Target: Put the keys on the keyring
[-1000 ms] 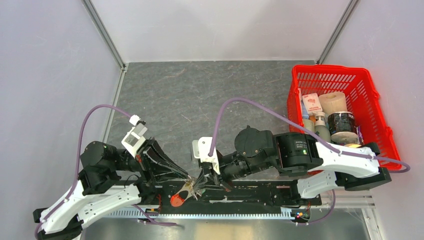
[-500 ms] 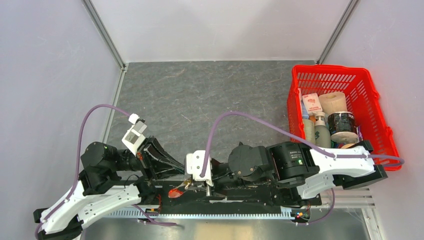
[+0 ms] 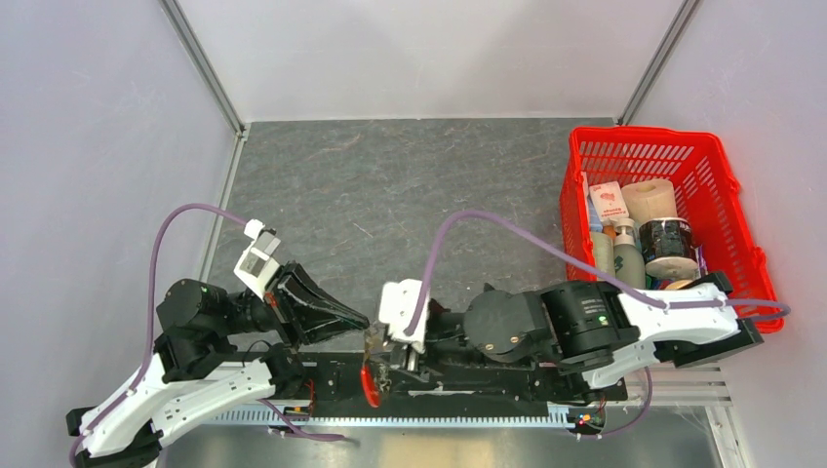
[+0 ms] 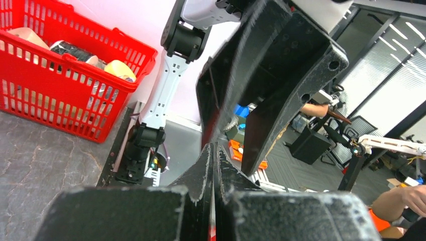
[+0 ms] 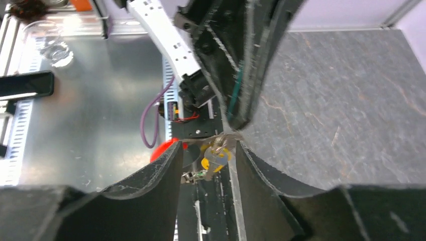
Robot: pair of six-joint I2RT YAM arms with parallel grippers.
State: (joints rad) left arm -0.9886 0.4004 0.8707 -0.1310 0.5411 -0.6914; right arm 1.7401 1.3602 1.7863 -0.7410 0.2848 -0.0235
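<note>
Keyring [image 5: 224,136] metal is pinched at the tip of the left tool [image 5: 236,123], whose jaws are pressed fully together above the near edge of the table [image 3: 390,185]. Just below that tip hangs the yellow-tagged key [image 5: 213,159], right against the ring; I cannot tell whether it is threaded on. The right tool [image 5: 208,148] faces the left one with its jaws parted about halfway. The key dangles in the gap between them and neither finger clamps it. The red fob [image 3: 369,385] hangs lowest, edge-on, over the black base rail.

A second ago the right tool was closed tight at the left tool's tip; now it has let go. The left tool's tip sits a little farther in over the table than before, and the fob, which lay tilted to the lower left, now hangs straight down.

Well apart, at the table's right side, the red basket [image 3: 634,134] holds a white box [image 3: 607,203], a beige roll [image 3: 650,200], a dark can [image 3: 668,239] and grey bottles [image 3: 629,255].
</note>
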